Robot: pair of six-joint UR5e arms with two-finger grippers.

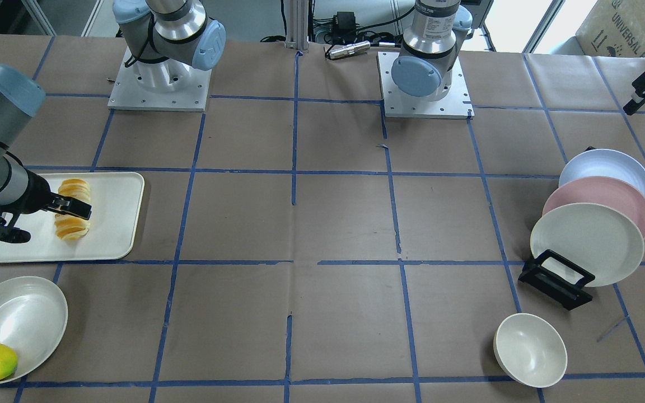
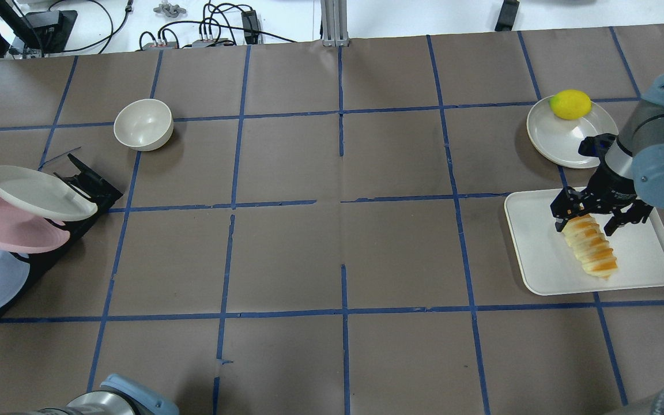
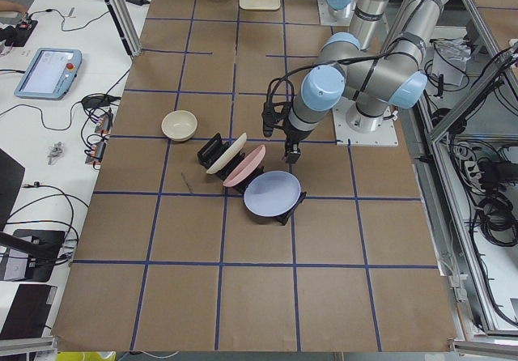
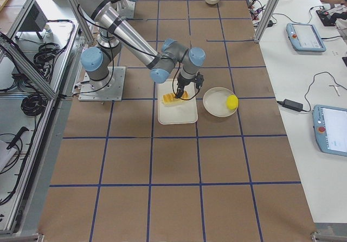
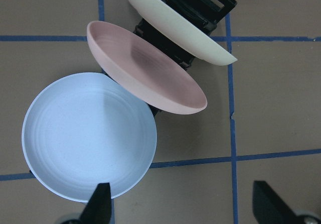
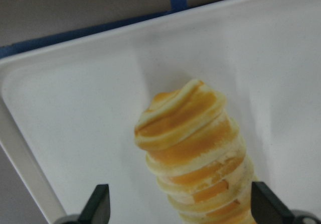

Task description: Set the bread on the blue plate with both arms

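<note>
The bread [image 2: 591, 249] lies on a white tray [image 2: 536, 253]; it also shows in the front view [image 1: 74, 191] and close up in the right wrist view [image 6: 193, 148]. My right gripper [image 2: 587, 222] is open and hangs low over the bread's far end, one finger on each side [image 6: 180, 209]. The blue plate [image 5: 85, 133] leans in a black rack [image 1: 557, 280] at the other end of the table [image 1: 602, 165]. My left gripper [image 5: 183, 206] is open and empty, above the blue plate's edge [image 3: 290, 149].
A pink plate [image 5: 150, 73] and a cream plate [image 5: 175, 23] lean in the same rack beside the blue one. A cream bowl [image 2: 143, 124] stands near the rack. A yellow lemon [image 2: 570, 104] lies on a cream plate [image 2: 557, 141] beyond the tray.
</note>
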